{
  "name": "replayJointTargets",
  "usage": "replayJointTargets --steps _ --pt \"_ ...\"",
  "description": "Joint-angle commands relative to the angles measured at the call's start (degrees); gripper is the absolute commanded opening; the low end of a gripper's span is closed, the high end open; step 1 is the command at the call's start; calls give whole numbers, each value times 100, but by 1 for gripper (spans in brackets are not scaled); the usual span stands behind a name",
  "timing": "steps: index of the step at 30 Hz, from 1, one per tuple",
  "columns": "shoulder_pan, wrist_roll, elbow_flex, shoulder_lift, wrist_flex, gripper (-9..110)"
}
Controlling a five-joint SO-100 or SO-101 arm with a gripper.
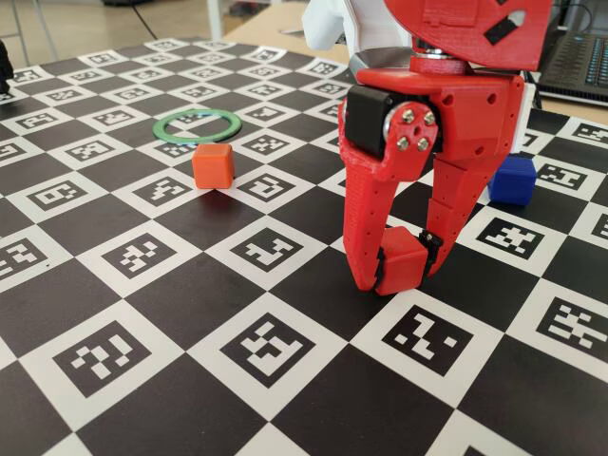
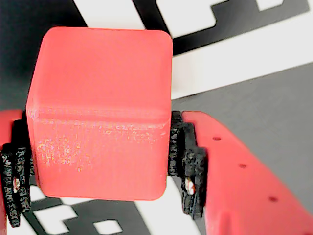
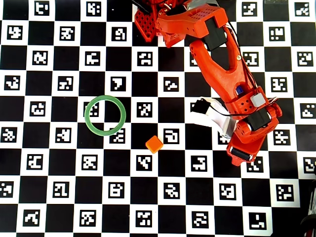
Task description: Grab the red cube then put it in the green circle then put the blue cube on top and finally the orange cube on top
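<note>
The red cube (image 2: 100,112) sat clamped between the black pads (image 2: 183,161) of the gripper (image 1: 404,269), low over the checkered mat (image 1: 285,361), seemingly just seized for carriage. The jaws stood one cube-width apart, pressing opposite faces. The green circle (image 1: 199,124) lay empty, well apart; the orange cube (image 1: 213,165) rested near it, the blue cube (image 1: 514,180) behind the arm.
</note>
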Motion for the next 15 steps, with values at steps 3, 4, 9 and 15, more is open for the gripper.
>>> replayJointTargets --steps 3,4,9,15 --pt "237 -1503 -114 1354 633 8" --pt "334 -1731 -123 1485 773 8" --pt "967 -2883 -158 2074 1512 6" --pt "1854 -4043 -18 2733 2355 5"
